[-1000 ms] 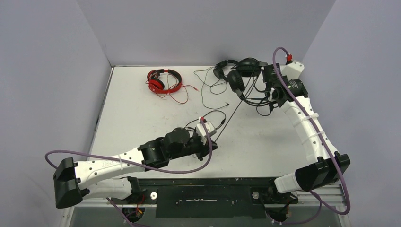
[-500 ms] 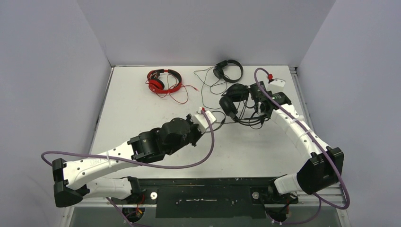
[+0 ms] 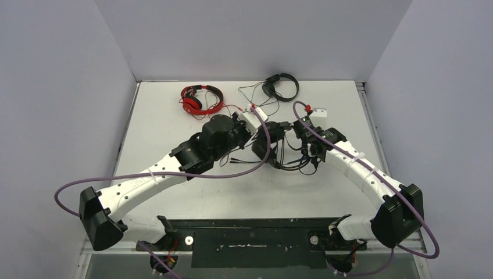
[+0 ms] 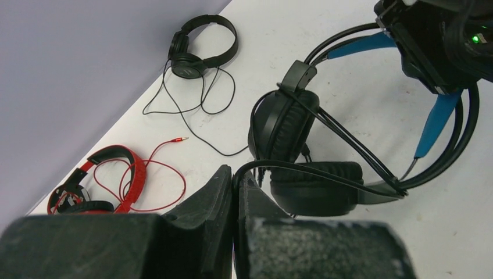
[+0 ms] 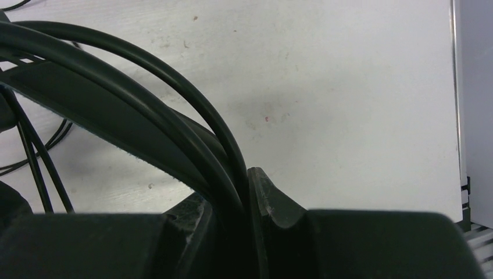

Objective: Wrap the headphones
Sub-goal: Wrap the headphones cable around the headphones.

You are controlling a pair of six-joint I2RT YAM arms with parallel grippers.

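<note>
White table [image 3: 151,128] sits under two claws: left claw [image 4: 234,176] pinches the thin black cord [image 4: 302,169], right claw [image 5: 229,192] grips the blue-band headphones [image 4: 285,119].

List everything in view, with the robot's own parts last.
red headphones: one, red with a red cord, far left of the table
black headphones: one, all black, far edge, cord loose beside them
blue-band headphones: one, black with a blue band, mid-table between the arms
table: one, white, walled in grey
arms: two, white and black, left and right, meeting mid-table
purple cables: two, one looped along each arm
left end effector: black, shut on the blue-band headphones' cord
right end effector: black, shut on their band
</note>
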